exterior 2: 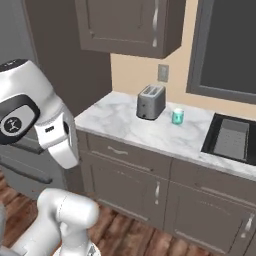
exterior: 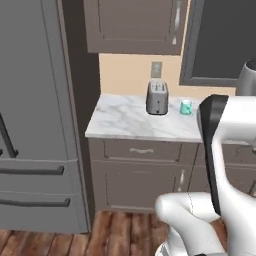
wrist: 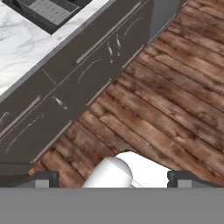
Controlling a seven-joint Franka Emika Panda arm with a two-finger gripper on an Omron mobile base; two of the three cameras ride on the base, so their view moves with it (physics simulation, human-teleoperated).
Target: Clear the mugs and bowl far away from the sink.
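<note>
Wood floor (wrist: 175,100) lies nearest, below the gripper (wrist: 113,177), jaws apart and holding nothing. Left to right on the marble counter (exterior 2: 115,120): toaster (exterior 2: 150,102), turquoise mug (exterior 2: 177,116) (upright, just beside it), then sink (exterior 2: 231,139) at far right.

toaster (exterior: 157,98) on marble counter (exterior: 120,122)

A turquoise mug (exterior 2: 177,116) is standing upright on the marble counter (exterior 2: 117,120), just beside a grey toaster (exterior 2: 150,102) and well apart from the black sink (exterior 2: 231,139), whose grey ribbed rack (exterior 2: 231,140) is lying inside the basin
</note>
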